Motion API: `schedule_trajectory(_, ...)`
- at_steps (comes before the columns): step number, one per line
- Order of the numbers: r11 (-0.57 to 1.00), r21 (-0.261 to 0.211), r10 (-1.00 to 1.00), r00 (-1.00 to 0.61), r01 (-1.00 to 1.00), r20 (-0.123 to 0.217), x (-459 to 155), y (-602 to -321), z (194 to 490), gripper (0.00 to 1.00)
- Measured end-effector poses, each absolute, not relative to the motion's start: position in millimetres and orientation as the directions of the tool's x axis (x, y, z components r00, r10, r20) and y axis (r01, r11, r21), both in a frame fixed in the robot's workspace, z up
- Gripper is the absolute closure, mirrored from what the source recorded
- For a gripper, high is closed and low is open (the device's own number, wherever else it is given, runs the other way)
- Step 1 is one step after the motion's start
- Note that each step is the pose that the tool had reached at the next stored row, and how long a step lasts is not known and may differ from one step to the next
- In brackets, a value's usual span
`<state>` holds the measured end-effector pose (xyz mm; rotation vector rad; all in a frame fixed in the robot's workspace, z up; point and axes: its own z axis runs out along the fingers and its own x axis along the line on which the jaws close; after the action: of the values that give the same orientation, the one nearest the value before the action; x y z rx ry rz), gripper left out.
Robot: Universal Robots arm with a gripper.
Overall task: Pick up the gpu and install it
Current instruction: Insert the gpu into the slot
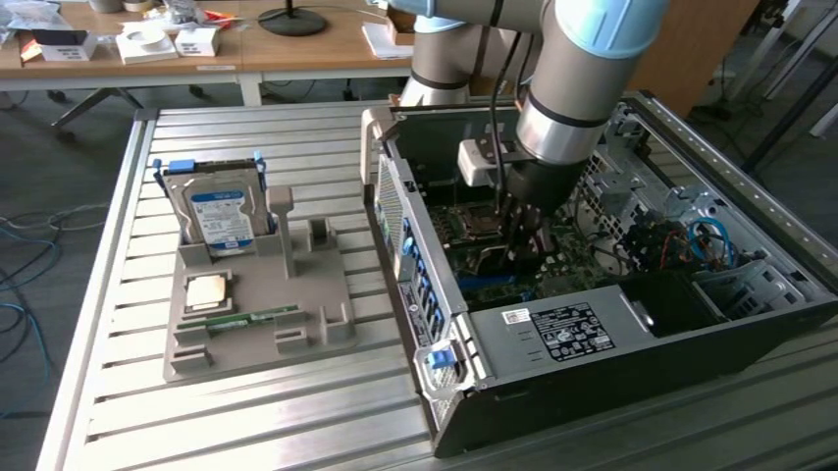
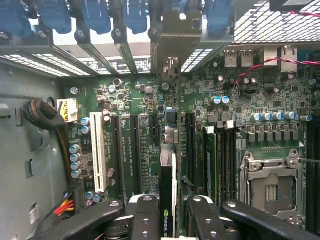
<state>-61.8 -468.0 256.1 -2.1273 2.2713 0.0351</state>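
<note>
Found the claw [image 2: 171,202] clenched on the gpu [image 2: 168,177] — fingers [image 2: 145,215] pressed against either flat side of the thin black card, a green logo showing on its upper edge. Saw the card held edge-on over the green motherboard [image 2: 150,100], running lengthwise with the expansion slots. Placed it between the pair of long dark slots [image 2: 125,155] on one side and the memory sockets [image 2: 220,160] on the other, with the processor socket [image 2: 272,187] further off beyond those. Could not tell whether its lower edge had met a slot or hung just clear. Noted a grey metal bracket [image 2: 175,40] in line with the card's far end, up against the case's rear openings below a row of blue latches [image 2: 95,15].

From the exterior view, saw the arm [image 1: 576,88] reaching straight down into the open computer case [image 1: 392,186], the claw [image 1: 524,245] low inside it. Saw the case lying on its side on the slatted metal surface [image 1: 262,412].

Marked, on the exterior view's left and apart from the case, a grey holder tray [image 1: 262,339]. Noted a silver hard drive [image 1: 220,216] with a blue label standing upright at its far end — also a square processor chip [image 1: 206,291] and a slim green memory stick [image 1: 242,319], both lying flat.
</note>
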Motion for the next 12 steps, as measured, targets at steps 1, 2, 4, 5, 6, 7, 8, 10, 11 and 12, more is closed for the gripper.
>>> schedule_trajectory(1,0.065,-0.004,-0.997,-0.065,-0.998,-0.037,-61.9,-468.0,255.6,0.74)
schedule_trajectory(2,0.065,-0.004,-0.997,-0.065,-0.998,-0.037,-61.9,-468.1,255.6,0.74)
schedule_trajectory(4,0.066,-0.003,-0.997,-0.065,-0.998,-0.037,-61.9,-468.0,255.6,0.74)
schedule_trajectory(5,0.066,-0.004,-0.997,-0.065,-0.998,-0.037,-61.9,-468.0,255.6,0.74)
schedule_trajectory(6,0.066,-0.004,-0.997,-0.065,-0.998,-0.037,-61.9,-468.0,255.6,0.74)
schedule_trajectory(7,0.065,-0.004,-0.997,-0.065,-0.998,-0.037,-61.9,-468.0,255.6,0.74)
schedule_trajectory(8,0.066,-0.004,-0.997,-0.065,-0.998,-0.037,-61.9,-468.0,255.6,0.74)
schedule_trajectory(10,0.065,-0.004,-0.997,-0.065,-0.998,-0.037,-61.9,-468.0,255.6,0.74)
schedule_trajectory(11,0.065,-0.004,-0.997,-0.065,-0.998,-0.037,-61.9,-468.0,256.0,0.74)
schedule_trajectory(12,0.065,-0.004,-0.997,-0.065,-0.998,-0.037,-61.9,-468.0,256.6,0.74)
